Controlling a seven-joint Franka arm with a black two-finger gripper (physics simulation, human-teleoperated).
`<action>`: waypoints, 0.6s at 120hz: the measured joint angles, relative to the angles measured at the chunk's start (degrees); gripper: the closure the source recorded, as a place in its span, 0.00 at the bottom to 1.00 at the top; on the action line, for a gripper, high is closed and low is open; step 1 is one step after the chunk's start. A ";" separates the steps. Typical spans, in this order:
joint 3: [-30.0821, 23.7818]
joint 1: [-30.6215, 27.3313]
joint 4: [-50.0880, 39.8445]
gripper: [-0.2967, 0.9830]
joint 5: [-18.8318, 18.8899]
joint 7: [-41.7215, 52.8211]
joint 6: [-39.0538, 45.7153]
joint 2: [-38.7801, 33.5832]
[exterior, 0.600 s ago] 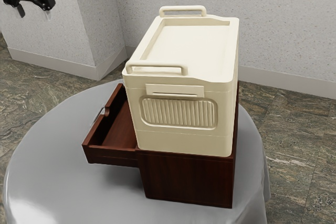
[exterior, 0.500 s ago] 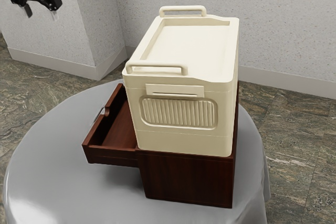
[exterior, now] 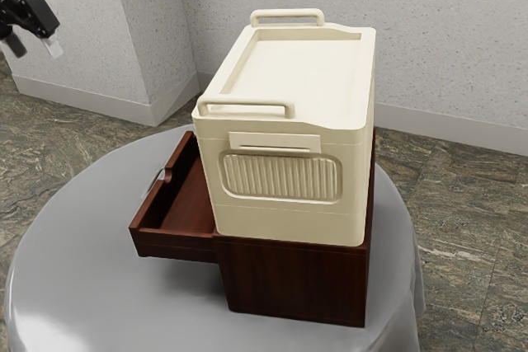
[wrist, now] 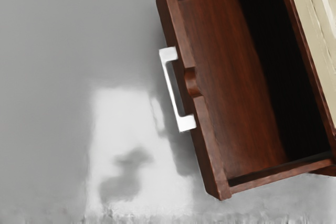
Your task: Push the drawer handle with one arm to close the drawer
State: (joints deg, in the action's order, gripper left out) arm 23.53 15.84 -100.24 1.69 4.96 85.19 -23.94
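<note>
Where a speckled wall [exterior: 445, 39] meets the stone-patterned floor [exterior: 470, 204], we see the rounded surface [exterior: 74, 286] in front, draped in smooth grey cloth. On it stands a dark red-brown cabinet [exterior: 289, 278], and on top of that rests a cream storage box [exterior: 305, 72], with a ribbed panel [exterior: 280, 177] on its side and 2 carrying bars [exterior: 289, 14] at opposite ends of its lid. Below the box, the wooden drawer [exterior: 173, 245] juts out of the cabinet toward the exterior view's left, so it stands open, its inside lit near the front and shaded near the cabinet. We have our hand [exterior: 33, 45] in the air at the exterior view's upper left, released, its 2 fingers apart, well apart from the drawer. From the wrist view we make out the slim silvery handle [wrist: 171, 90], fixed by 2 ends to the drawer's outer face, just beside a small rounded notch [wrist: 191, 82] in the front panel's top edge.
</note>
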 joint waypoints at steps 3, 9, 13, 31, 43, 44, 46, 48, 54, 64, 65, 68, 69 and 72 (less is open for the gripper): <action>-1.74 -1.16 -5.88 0.25 0.25 -0.10 1.41 -3.66; -6.51 -6.44 -16.19 0.25 0.65 -0.29 4.04 -11.24; -8.17 -9.14 -22.39 0.25 0.91 -0.41 5.61 -14.95; -6.43 -16.80 -37.13 0.25 5.39 -1.05 10.78 -20.09; -2.04 -13.68 -38.49 0.25 8.69 -1.50 16.97 -9.90; -1.57 -13.31 -38.53 0.25 8.84 -1.53 17.63 -9.06; -0.81 -12.77 -38.59 0.25 9.12 -1.60 18.88 -7.59; -0.24 -12.43 -38.63 0.25 9.37 -1.67 20.05 -6.44; 1.08 -12.29 -38.71 0.25 10.06 -1.81 23.08 -4.92; 1.87 -11.61 -38.27 0.25 11.92 -1.74 28.08 -2.03; 1.90 -11.48 -38.11 0.25 12.06 -1.70 28.60 -1.51; 1.96 -10.93 -37.39 0.25 12.41 -1.51 30.25 0.23; 1.97 -10.76 -37.12 0.25 12.50 -1.44 30.79 0.80; 2.01 -10.32 -36.32 0.25 12.74 -1.22 32.27 2.42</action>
State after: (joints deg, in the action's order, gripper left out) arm 25.54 5.52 -136.56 14.43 3.74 117.46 -21.52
